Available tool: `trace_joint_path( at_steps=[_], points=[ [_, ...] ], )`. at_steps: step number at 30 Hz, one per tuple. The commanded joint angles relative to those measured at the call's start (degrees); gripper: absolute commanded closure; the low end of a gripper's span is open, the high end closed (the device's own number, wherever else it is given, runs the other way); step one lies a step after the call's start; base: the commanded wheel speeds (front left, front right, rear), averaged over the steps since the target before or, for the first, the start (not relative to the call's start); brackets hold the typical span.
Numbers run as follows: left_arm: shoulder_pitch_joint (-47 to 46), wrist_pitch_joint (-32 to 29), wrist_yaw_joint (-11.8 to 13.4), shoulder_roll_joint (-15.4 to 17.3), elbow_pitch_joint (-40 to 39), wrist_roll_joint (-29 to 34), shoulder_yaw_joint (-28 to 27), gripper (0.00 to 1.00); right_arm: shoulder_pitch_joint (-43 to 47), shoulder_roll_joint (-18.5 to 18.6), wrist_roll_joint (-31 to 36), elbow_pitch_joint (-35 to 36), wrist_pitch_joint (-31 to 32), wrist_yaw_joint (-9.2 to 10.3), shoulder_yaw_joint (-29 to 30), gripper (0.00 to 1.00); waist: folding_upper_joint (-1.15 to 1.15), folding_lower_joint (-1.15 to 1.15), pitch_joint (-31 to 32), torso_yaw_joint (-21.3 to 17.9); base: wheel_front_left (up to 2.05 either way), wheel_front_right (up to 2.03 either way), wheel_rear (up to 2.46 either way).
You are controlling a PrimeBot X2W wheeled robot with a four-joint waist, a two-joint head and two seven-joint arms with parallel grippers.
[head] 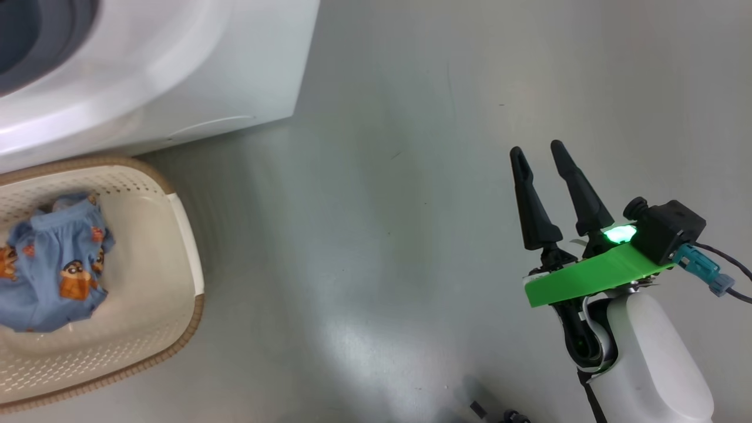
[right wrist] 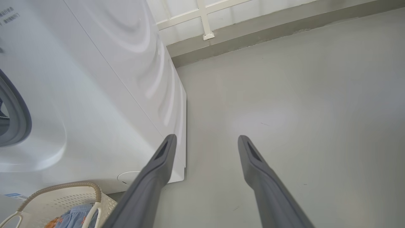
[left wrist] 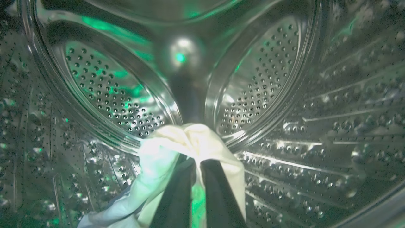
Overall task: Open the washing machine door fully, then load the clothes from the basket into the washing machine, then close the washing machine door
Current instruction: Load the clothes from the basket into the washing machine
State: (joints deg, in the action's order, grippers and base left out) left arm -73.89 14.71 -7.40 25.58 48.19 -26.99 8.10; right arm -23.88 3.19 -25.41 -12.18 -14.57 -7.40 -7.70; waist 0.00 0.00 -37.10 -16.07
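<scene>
My left gripper (left wrist: 197,163) is inside the washing machine's perforated steel drum (left wrist: 269,79), shut on a cream and pale-blue garment (left wrist: 164,167) that hangs from its fingertips. The white washing machine (head: 176,76) fills the head view's upper left, its grey gasket (head: 53,47) showing at the corner. The cream basket (head: 176,276) with a brown rim sits on the floor before it, holding light-blue clothes (head: 53,264) with orange figures. My right gripper (head: 537,150) hovers open over bare floor, well right of the machine (right wrist: 95,95). The door is out of view.
Grey floor (head: 382,235) spreads between the basket and my right arm. A wall base with a white frame (right wrist: 205,31) runs behind the machine in the right wrist view. The basket's handle (right wrist: 63,190) shows at that view's lower left.
</scene>
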Motion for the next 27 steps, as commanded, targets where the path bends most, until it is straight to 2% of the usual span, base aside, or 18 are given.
trace_joint_path(
  at_steps=[1, 4, 10, 11, 12, 13, 14, 27],
  points=[
    [2.3, 0.27, -0.08, 2.64, 0.3, 1.83, -0.73, 1.0, 1.1, -0.29, -0.7, 1.11, -0.43, -0.09, -1.46, 0.0, 0.0, 0.0, 0.16, -0.33, 0.0, 0.0, 0.0],
    [3.38, 0.28, -0.08, 2.32, 2.9, 2.67, -0.62, 1.0, 1.24, -0.3, -0.9, 1.05, -0.43, -0.09, -1.6, 0.0, 0.0, 0.0, 0.36, -0.42, 0.0, 0.0, 0.0],
    [2.9, 0.23, -0.08, 1.98, 12.08, 4.18, 3.02, 0.99, 1.62, -0.3, -1.0, 0.75, -0.43, -0.09, -1.62, 0.0, 0.0, 0.0, 1.37, -0.04, 0.0, 0.0, 0.0],
    [2.45, -0.46, -0.08, 1.83, 13.79, 3.97, 3.47, 0.76, 1.68, -0.31, -0.96, 0.74, -0.43, -0.09, -1.6, 0.0, 0.0, 0.0, 1.55, 0.1, 0.0, 0.0, 0.0],
    [2.03, -1.32, -0.08, 1.53, 15.3, 3.76, 4.0, 0.65, 1.79, -0.31, -0.88, 0.7, -0.43, -0.09, -1.54, 0.0, 0.0, 0.0, 1.85, 0.32, 0.0, 0.0, 0.0],
    [1.49, -1.9, -0.08, 1.51, 16.43, 3.86, 4.67, 0.4, 1.88, -0.31, -0.83, 0.67, -0.43, -0.09, -1.54, 0.0, 0.0, 0.0, 1.99, 0.47, 0.0, 0.0, 0.0],
    [0.94, -2.32, -0.08, 1.49, 17.43, 3.87, 5.19, 0.0, 1.92, -0.31, -0.8, 0.65, -0.43, -0.09, -1.56, 0.0, 0.0, 0.0, 2.14, 0.6, 0.0, 0.0, 0.0],
    [0.03, -1.27, -0.08, 0.1, 19.81, -1.74, 9.7, 0.0, 2.0, -0.31, -0.22, 0.27, -0.43, -0.09, -1.32, 0.0, 0.0, 0.0, 3.56, 1.66, 0.0, 0.0, 0.0]
  ],
)
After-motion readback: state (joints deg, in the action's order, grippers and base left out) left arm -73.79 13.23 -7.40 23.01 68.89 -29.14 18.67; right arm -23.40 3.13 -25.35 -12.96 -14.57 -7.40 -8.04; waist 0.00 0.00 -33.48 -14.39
